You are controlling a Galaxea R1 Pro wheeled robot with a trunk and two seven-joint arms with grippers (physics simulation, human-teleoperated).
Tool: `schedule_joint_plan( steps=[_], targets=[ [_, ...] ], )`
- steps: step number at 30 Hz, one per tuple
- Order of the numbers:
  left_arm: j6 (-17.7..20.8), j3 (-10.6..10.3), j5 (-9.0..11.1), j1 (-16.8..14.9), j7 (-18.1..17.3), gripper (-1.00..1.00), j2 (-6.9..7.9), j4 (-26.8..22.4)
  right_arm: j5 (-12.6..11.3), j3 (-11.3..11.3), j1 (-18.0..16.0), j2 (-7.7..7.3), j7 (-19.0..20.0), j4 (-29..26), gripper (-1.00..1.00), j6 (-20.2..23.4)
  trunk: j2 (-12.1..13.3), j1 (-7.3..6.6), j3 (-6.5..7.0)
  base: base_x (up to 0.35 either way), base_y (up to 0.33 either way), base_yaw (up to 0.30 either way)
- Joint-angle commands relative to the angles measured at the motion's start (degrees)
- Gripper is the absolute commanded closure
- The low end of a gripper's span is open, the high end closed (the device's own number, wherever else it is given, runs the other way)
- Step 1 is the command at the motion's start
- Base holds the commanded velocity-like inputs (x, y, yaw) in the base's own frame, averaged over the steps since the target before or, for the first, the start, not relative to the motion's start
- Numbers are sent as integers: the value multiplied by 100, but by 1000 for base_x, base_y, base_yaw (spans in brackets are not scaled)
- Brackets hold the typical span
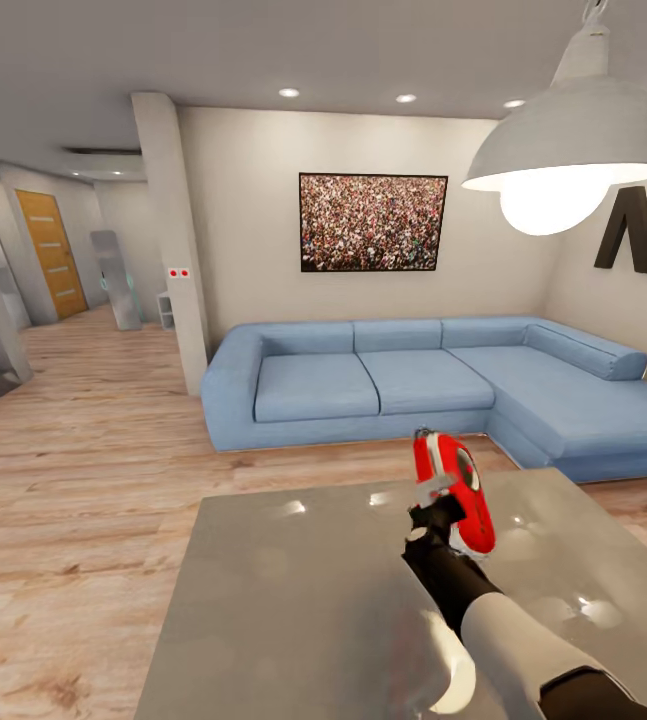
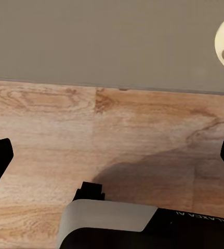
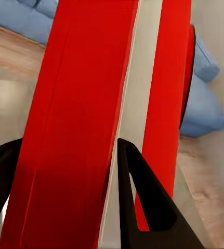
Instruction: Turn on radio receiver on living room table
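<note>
Head: right pincer (image 1: 441, 497) grips the radio (image 1: 455, 490), lifted on edge above the surface (image 1: 293, 600), sofa (image 1: 413, 385) at 12 o'clock.
Left wrist: left pincer (image 2: 112, 155) spread wide, empty, over floor (image 2: 91, 135).
Right wrist: fingers (image 3: 143, 202) straddle the thin body.
Risk: narrow edge grip; the radio may twist or slip when its switch is pressed.

A big black letter N (image 1: 646, 228) stands on the wall (image 1: 603, 270)
</note>
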Motion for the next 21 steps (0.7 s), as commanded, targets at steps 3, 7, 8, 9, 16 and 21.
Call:
schedule_joint_plan(
  steps=[3, 7, 8, 9, 16, 21],
  targets=[
    [-1, 0, -1, 0, 0, -100, 0, 3, 57, 376, -1, 107, -639, 9, 100, 11, 0, 0, 0, 0, 0, 0],
    [-93, 0, -1, 0, 0, -100, 0, 10, 70, 1114, -1, 214, -1532, 30, 100, 91, 0, 0, 0, 0, 0, 0],
    [-120, 0, -1, 2, 0, -100, 0, 14, 72, 1244, -1, 224, -1665, 41, 100, 125, 0, 0, 0, 0, 0, 0],
    [-174, 0, -1, 4, 2, -100, 0, 21, 73, 1519, -1, 238, -1951, 71, 100, 221, 0, 0, 0, 0, 0, 0],
    [-282, 0, -1, 3, 7, -100, 0, 39, 68, 3314, 15, 264, -3609, 283, 100, 843, 0, 0, 0, 0, 0, 0],
    [-289, -7, -1, -1, 8, -100, 0, 41, 57, 4080, 95, 262, -4172, 317, 100, 1060, 0, 0, 0, 0, 0, 0]
  ],
)
